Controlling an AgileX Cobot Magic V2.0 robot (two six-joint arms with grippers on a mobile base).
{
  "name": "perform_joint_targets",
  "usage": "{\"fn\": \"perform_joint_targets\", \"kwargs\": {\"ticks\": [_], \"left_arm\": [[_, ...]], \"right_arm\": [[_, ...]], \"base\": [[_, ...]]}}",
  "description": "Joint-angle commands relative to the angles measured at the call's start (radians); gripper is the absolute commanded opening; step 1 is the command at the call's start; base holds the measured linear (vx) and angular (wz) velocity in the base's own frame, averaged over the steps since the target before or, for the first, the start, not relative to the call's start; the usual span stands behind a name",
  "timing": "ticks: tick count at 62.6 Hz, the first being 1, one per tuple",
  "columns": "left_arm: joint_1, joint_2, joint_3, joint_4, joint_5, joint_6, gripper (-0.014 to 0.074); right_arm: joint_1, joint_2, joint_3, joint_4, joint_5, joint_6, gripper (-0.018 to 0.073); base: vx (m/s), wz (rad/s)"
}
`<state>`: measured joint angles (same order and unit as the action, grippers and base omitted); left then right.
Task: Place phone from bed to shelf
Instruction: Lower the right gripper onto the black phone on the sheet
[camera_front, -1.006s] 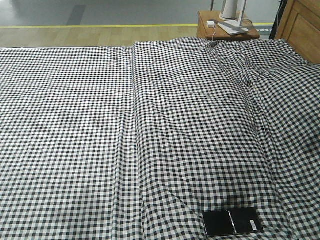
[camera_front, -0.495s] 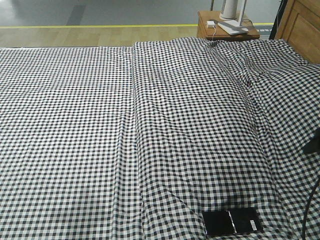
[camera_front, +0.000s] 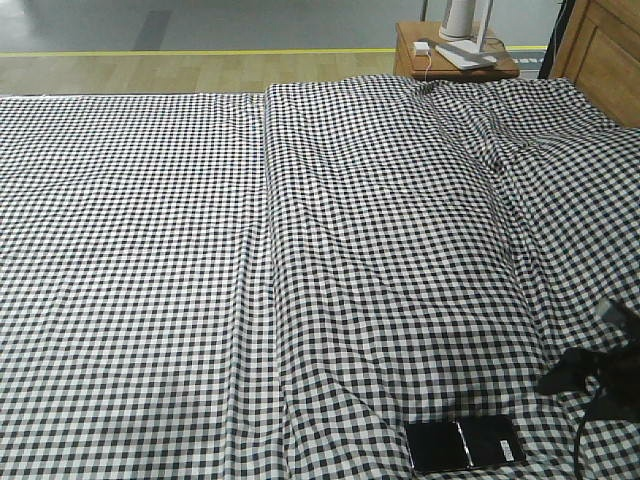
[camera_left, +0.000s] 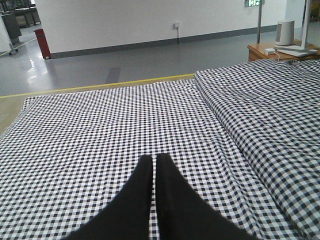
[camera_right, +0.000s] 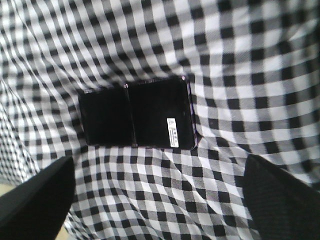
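My right gripper (camera_right: 157, 167) hangs above the phone (camera_right: 137, 112), fingers spread wide.
I see the phone lying flat on the gingham bed (camera_front: 150, 250); my left gripper (camera_left: 154, 161) is pinched closed.

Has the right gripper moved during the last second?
Yes. In the front view the right gripper entered from the right edge, now lower and nearer the phone, which stays put.

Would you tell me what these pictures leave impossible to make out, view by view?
- Sticker print on the phone: too small and blurred, right wrist view.
- Right gripper, front view: cut off by the right edge.
- Wooden furniture, front view: cropped at the corner, type unclear.
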<state>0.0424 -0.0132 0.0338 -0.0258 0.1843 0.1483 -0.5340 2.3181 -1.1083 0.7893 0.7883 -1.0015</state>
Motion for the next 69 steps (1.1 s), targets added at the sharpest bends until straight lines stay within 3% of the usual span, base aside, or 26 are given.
{"fn": "perform_joint_targets", "kwargs": {"ticks": [1, 10, 29, 69], "left_arm": [[-0.004, -0.013, -0.021, -0.009, -0.072, -0.006, 0.0001], [-0.004, -0.013, -0.021, -0.009, -0.072, -0.006, 0.0001], [-0.004, -0.013, -0.021, -0.009, -0.072, -0.006, 0.0001], [-0.004, -0.013, -0.021, -0.009, -0.072, -0.006, 0.0001]], "right_arm": [[-0.006, 0.000, -0.024, 0.061, 0.050, -0.087, 0.0633], [-0.006, 0.100, -0.098, 0.130, 0.182, -0.172, 0.0630], [-0.006, 0.258, -0.237, 0.137, 0.312, -0.187, 0.0616], [-0.006, 0.407, -0.329, 0.173, 0.347, -0.231, 0.0594]], "base": [[0.00, 0.00], [0.00, 0.00], [0.00, 0.00], [0.00, 0.00]]}}
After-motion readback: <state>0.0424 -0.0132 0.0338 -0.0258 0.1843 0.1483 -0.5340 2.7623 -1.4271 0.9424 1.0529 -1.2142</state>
